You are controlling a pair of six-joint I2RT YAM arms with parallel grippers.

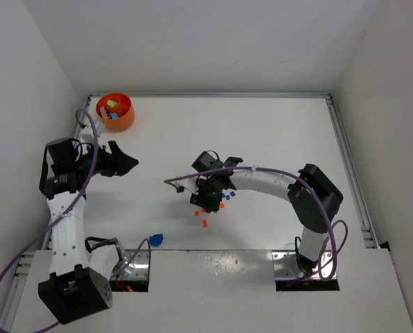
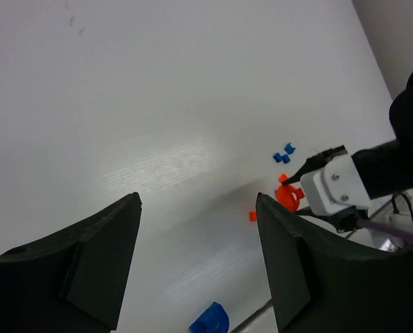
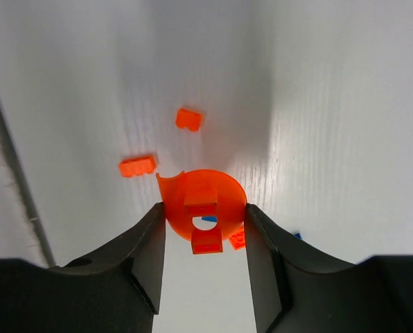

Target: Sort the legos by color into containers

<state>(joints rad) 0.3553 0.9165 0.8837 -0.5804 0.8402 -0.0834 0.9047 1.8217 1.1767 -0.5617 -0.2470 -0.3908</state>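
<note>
Top external view: at the far left corner of the white table [image 1: 276, 132] sits the round orange bowl [image 1: 123, 123]. It holds a few lime green, blue and orange legos, but from this height it cannot be told which compartment each lies in.

Near the bowl and a little closer to the bases, the left gripper [image 1: 132, 162] points toward the middle of the table. Its jaws are spread wide and unladen, and the left wrist camera shows mostly white tabletop between its two dark fingers [image 2: 102, 257].

Farther right, by the near edge, a blue rounded piece [image 1: 156, 240] lies alone, well apart from the other legos.

At centre, the right gripper [image 1: 206, 201] reaches down into a loose scatter of legos. The right wrist camera shows its jaws drawn in narrow on an orange round piece [image 3: 203, 198], with a finger pressed against each side of the disc. Whether the disc rests on the table or hangs just above it cannot be told.

Two small orange bricks [image 3: 138, 166] lie just beyond the gripped disc, apart from each other. Another orange bit [image 3: 238, 239] shows beside the right-hand finger.

Just to the right of the gripper lies a cluster of small blue pieces [image 1: 227, 196].
</note>
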